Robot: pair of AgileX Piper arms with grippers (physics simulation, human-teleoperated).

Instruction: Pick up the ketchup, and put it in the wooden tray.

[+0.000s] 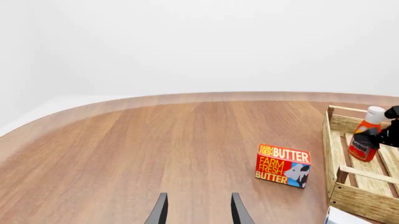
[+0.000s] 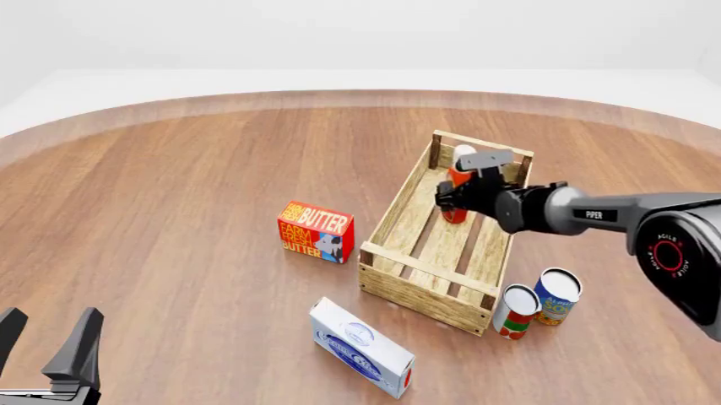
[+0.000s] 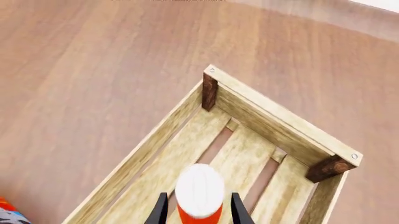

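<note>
Red plastic and a white cap mark the small upright ketchup bottle point(image 2: 457, 187), which stands inside the far end of the long light-wood slatted tray point(image 2: 397, 215), its base at the slats. Your right gripper point(image 2: 460, 196) is open around it: the right wrist view shows the two dark fingers point(image 3: 160, 211) spread apart on either side of the bottle point(image 3: 199, 192), just under the rounded cap, above the tray point(image 3: 274, 116) and its darker corner posts.

Only your front view gives the wider table: a white carton with a blue oval label point(image 2: 360, 346) lying flat near the tray's close corner, and two upright cans just beside that end, one red and green with a white top point(image 2: 516, 311), one blue and yellow point(image 2: 555, 296).

Your left wrist view catches the bottle point(image 1: 366, 135) side-on within the crate walls point(image 1: 339, 158), partly covered by the right gripper's dark mass, and the red cardboard butter box point(image 1: 283, 165) standing on the smooth brown wood-grain table point(image 1: 156, 144), near the tray but apart from it.

Your left gripper point(image 2: 47, 346) hangs at the near left edge, well apart from everything, fingers spread and released.
</note>
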